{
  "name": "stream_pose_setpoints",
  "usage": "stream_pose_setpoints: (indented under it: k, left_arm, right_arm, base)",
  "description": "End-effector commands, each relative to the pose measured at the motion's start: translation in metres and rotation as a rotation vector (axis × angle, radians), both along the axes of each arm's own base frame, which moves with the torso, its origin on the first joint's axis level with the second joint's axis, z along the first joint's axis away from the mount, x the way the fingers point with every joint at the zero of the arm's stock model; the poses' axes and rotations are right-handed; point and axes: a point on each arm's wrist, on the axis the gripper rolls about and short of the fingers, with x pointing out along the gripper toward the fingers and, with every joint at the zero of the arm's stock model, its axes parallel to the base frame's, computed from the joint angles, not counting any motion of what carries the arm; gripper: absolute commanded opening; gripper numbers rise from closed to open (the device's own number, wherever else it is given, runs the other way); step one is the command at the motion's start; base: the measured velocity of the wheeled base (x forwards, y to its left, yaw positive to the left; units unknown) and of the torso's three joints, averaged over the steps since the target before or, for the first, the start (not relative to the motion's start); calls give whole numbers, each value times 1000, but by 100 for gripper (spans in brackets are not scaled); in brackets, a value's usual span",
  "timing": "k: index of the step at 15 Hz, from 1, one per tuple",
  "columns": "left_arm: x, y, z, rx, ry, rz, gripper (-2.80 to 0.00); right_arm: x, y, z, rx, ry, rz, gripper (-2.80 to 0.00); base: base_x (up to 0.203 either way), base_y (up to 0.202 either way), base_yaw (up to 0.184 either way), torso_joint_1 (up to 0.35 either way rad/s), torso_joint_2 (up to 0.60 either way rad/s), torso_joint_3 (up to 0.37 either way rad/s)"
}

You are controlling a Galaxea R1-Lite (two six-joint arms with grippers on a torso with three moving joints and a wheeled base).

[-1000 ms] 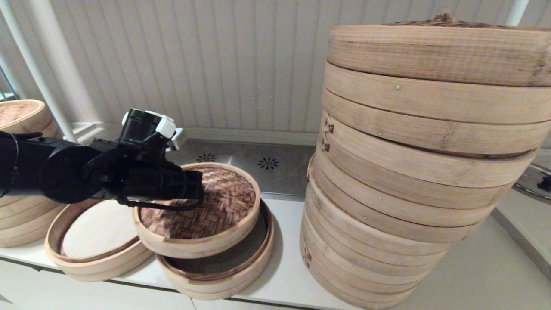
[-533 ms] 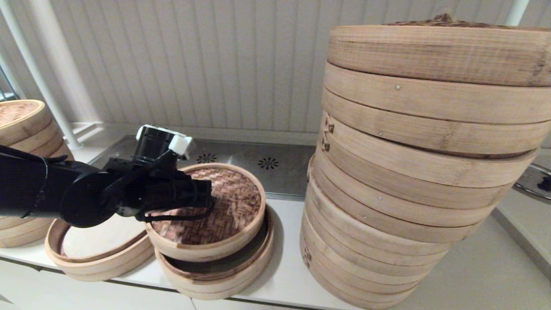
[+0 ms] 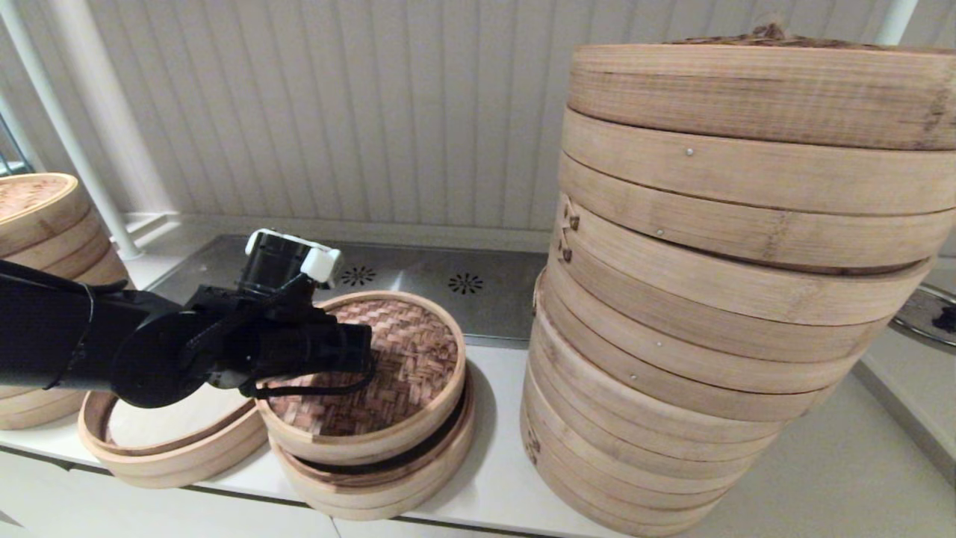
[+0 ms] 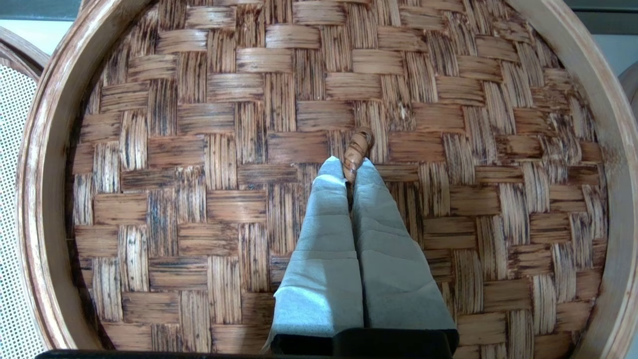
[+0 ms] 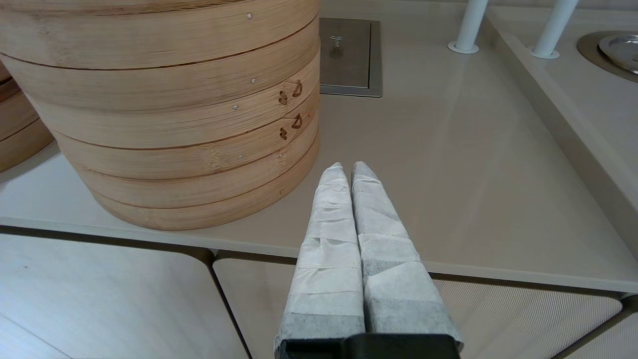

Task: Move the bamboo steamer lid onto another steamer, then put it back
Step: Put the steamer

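My left gripper [image 4: 349, 167] is shut on the tiny centre loop [image 4: 358, 147] of the bamboo steamer lid [image 3: 407, 370], whose reddish-brown woven top [image 4: 199, 174] fills the left wrist view. The lid sits low over the right-hand small basket [image 3: 388, 489], almost covering it, with a thin dark gap along the front. The small basket with the smooth white liner [image 3: 168, 456] stands uncovered to its left, partly hidden by my left arm. My right gripper [image 5: 347, 169] is shut on nothing, parked over the counter's front edge by the huge stack.
A huge stack of bamboo baskets [image 3: 717, 299] with a knotted lid stands right of the small baskets. A medium stack [image 3: 37, 217] is at far left. A metal drain plate [image 3: 448, 288] lies behind the baskets. The counter's front edge runs close below them.
The left gripper has carried the lid to the right and down, from overlapping the white-liner basket to lying over the right-hand basket. The right arm has not moved.
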Motion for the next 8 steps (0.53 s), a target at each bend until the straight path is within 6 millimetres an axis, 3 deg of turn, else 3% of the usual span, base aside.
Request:
stream_pose_setpoints:
  k: [1, 8]
  left_arm:
    - [-2, 0, -1, 1, 4, -1, -280]
    - [-6, -2, 1, 7, -5, -5, -280]
  right_arm:
    - [0, 0, 0, 0, 0, 0, -280]
    - [0, 0, 0, 0, -1, 0, -280]
  base:
    - [0, 0, 0, 0, 0, 0]
    - [0, 0, 0, 0, 0, 0]
